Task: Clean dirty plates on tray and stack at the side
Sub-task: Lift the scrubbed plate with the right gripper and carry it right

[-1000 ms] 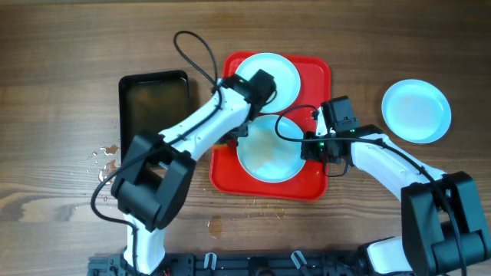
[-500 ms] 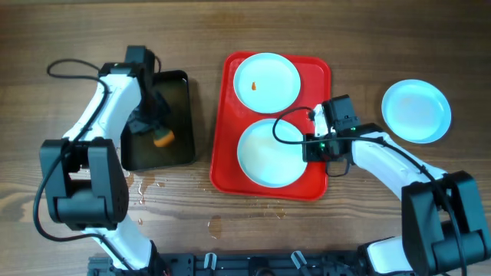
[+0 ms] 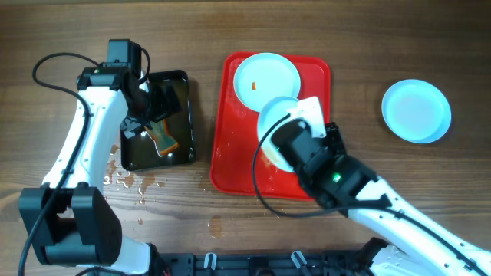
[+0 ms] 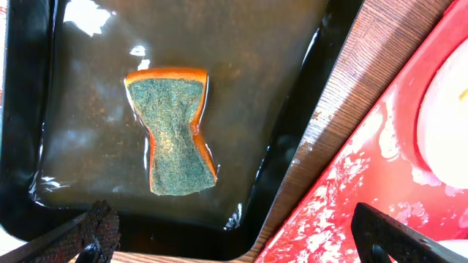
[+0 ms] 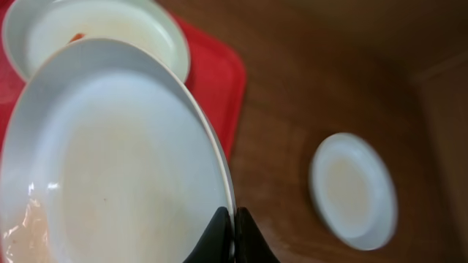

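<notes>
My right gripper [image 5: 234,219] is shut on the rim of a wiped pale plate [image 5: 110,161], holding it tilted above the red tray [image 3: 230,157]. In the overhead view that lifted plate [image 3: 278,119] partly hides under my right arm. A second plate [image 3: 266,80] with an orange smear lies at the tray's far end. A third plate [image 3: 416,111] rests on the table at the right. My left gripper [image 4: 234,245] stands open over the black tray [image 4: 22,146], above an orange and green sponge [image 4: 175,135] lying in the water.
Water drops [image 3: 126,180] dot the wood near the black tray's front edge. The red tray's surface [image 4: 351,190] is wet with white streaks. Cables loop from both arms above the table.
My left gripper has opened and let the sponge drop into the black tray. My right arm has lifted the near plate off the red tray and tilted it.
</notes>
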Controlling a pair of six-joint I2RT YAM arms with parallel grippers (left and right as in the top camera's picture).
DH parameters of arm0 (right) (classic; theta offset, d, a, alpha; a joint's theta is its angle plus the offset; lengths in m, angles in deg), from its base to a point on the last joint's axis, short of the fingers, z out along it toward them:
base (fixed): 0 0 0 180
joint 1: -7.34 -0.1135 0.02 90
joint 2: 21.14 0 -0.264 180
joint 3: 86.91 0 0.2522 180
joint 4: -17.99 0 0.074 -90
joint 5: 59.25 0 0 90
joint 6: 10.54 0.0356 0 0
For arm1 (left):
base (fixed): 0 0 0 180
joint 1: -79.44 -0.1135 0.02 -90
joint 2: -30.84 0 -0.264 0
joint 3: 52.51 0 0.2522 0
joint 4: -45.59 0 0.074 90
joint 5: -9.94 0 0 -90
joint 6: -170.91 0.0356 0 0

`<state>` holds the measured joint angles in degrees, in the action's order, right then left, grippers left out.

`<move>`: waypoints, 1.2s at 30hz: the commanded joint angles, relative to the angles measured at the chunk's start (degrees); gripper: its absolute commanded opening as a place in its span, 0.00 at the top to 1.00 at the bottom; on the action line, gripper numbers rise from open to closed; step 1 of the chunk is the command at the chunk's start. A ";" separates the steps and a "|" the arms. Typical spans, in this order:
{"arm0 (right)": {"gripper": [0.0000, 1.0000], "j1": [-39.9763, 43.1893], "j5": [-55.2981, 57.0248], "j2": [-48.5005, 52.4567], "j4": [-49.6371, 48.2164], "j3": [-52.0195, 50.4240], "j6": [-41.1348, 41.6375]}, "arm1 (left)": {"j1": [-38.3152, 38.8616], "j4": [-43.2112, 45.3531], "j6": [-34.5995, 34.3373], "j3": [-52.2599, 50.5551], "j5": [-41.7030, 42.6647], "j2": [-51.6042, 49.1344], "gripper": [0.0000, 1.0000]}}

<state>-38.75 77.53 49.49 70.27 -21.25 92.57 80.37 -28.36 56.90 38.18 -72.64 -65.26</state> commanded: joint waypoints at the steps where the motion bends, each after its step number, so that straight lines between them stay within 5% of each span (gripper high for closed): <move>1: 0.96 -3.80 15.26 -0.72 -1.27 0.52 -4.37 | -0.42 -0.02 1.14 -0.07 0.87 0.42 0.00; 23: 0.96 -10.12 21.03 -0.74 -6.16 0.52 -15.10 | -0.42 -0.02 1.14 -0.07 0.87 0.42 0.00; 30: 0.96 -11.50 22.05 -0.72 -10.67 0.31 -29.09 | -0.42 -0.02 1.14 -0.07 0.87 0.42 0.00; 36: 0.96 -11.02 20.90 -0.52 -12.79 0.07 -25.83 | -0.42 -0.02 1.14 -0.07 0.87 0.42 0.00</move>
<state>-49.59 98.97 49.49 58.32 -21.25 65.20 80.37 -28.36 56.90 38.18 -72.64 -65.26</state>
